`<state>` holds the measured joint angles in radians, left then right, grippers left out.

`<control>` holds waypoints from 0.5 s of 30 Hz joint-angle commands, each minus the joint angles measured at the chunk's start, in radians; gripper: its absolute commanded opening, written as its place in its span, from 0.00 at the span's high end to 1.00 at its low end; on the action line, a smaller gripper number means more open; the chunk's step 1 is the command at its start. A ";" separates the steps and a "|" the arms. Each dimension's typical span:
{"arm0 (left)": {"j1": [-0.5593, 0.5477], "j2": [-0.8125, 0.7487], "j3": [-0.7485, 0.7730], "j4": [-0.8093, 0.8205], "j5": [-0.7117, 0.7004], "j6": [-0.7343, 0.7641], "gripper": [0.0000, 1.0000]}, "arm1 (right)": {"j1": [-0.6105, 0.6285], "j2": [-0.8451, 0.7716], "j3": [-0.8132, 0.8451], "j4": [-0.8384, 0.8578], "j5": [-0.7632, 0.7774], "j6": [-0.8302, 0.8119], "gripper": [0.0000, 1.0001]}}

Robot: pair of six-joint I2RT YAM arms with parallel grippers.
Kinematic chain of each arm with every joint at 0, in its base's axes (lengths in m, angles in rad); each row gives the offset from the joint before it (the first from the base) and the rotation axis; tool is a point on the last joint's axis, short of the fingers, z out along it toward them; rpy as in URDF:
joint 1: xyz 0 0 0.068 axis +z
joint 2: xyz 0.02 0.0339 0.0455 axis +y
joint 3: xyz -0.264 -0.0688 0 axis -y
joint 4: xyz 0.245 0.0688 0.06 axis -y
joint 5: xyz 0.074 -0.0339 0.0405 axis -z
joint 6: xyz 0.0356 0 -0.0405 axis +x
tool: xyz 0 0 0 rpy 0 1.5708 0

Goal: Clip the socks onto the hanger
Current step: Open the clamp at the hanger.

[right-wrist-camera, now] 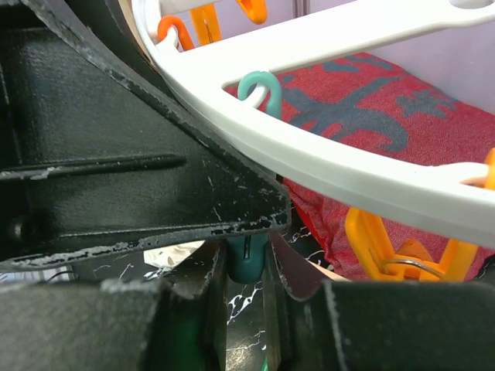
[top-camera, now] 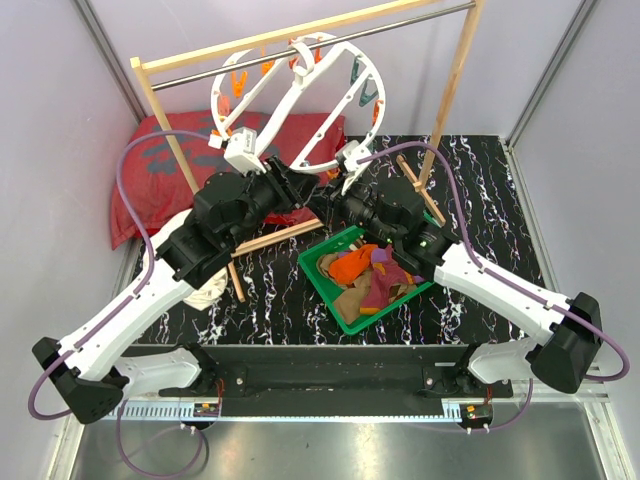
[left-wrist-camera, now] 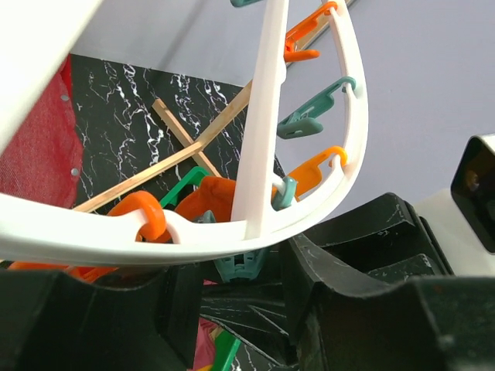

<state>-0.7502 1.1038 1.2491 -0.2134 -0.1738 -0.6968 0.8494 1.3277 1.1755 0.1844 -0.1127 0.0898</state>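
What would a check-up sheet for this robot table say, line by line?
Surface: black marbled tabletop.
Job's things: white ring hanger hangs tilted on the wooden rack; socks lie piled in the green basket.
Clutter: red cushion at back left; white cloth near the table's left edge.
Grippers: right gripper shut on a teal clip; left gripper straddles a teal clip on the hanger's rim, grip unclear.
Cables: purple cables loop off both arms.
Surroundings: grey walls.
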 commanded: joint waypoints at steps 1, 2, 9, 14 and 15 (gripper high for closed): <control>0.003 -0.050 0.000 0.151 -0.088 -0.047 0.58 | 0.020 0.015 -0.028 -0.028 0.002 -0.010 1.00; 0.003 -0.051 -0.005 0.151 -0.092 -0.047 0.60 | 0.020 0.015 -0.028 -0.026 0.004 -0.010 1.00; 0.003 -0.058 -0.007 0.151 -0.096 -0.032 0.75 | 0.020 0.010 -0.036 -0.026 0.019 -0.002 0.93; 0.003 -0.055 -0.010 0.152 -0.075 -0.006 0.94 | 0.020 -0.018 -0.048 -0.048 0.036 0.031 0.67; 0.003 -0.053 -0.011 0.152 -0.072 0.009 0.96 | 0.020 -0.022 -0.051 -0.054 0.039 0.039 0.63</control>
<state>-0.7540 1.0851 1.2327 -0.2001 -0.1993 -0.7223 0.8566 1.3270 1.1595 0.2134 -0.0940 0.1020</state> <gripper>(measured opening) 0.335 0.301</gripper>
